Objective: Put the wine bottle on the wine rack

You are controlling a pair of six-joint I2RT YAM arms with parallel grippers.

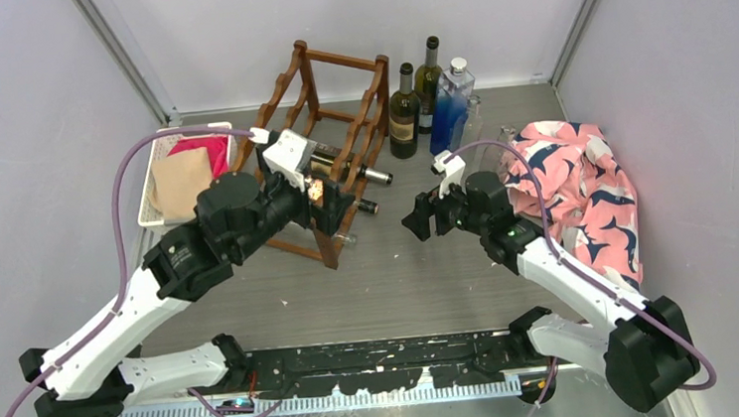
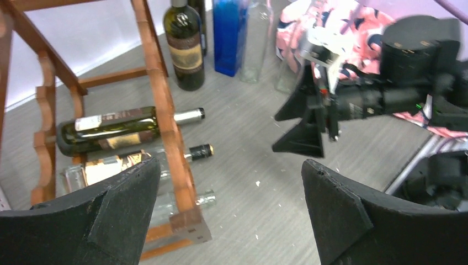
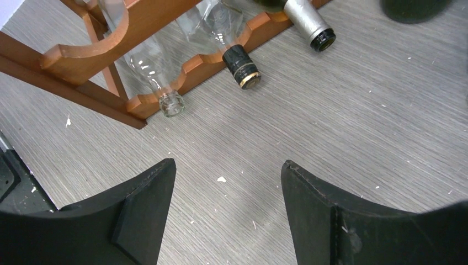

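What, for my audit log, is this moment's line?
left gripper open; right gripper open; wine rack holds three bottles; other bottles standing

Readable text: none that I can make out in any view.
Green bottle (image 2: 110, 128) in the wine rack (image 2: 165, 105), left of the left wrist view: pale labels, print blurred.
Standing dark bottle (image 2: 186, 49), top of that view: brown label, illegible.

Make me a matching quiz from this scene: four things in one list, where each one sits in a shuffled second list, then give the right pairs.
1 blue bottle
2 white basket
3 pink patterned cloth
4 silver-capped bottle

A lying in the wine rack
B heaped at the far right
C left of the rack
D standing upright at the back

Pairs: 1-D, 2-C, 3-B, 4-A
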